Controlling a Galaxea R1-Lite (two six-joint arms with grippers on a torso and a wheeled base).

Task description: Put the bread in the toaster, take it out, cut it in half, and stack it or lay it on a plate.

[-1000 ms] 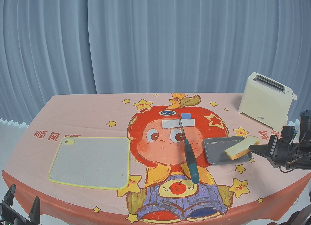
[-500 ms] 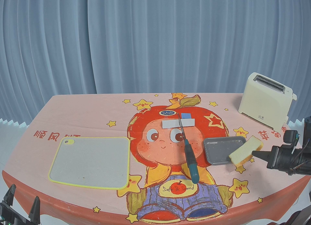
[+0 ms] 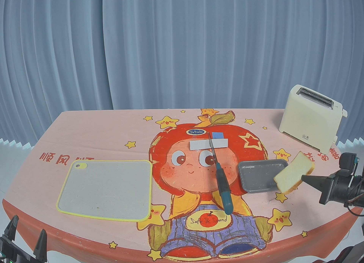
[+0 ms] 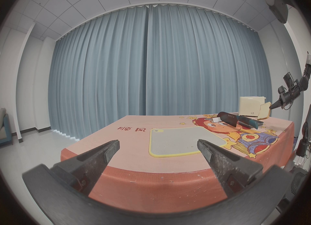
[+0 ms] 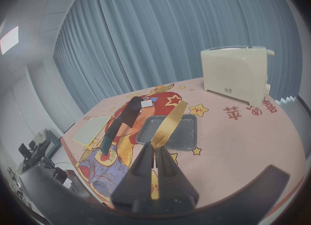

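Soft bread [image 3: 294, 173] clamped by one thin edge in the right gripper [image 3: 305, 179], likely to tear or slip free on the way to the toaster [image 3: 311, 118].

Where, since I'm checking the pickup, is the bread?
Head view, right side: the bread is held by the right gripper, lifted right of the tray, in front of the toaster.

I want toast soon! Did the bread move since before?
Yes. The bread, pinched in the right claw, rose off the gray tray and shifted right, toward the toaster.
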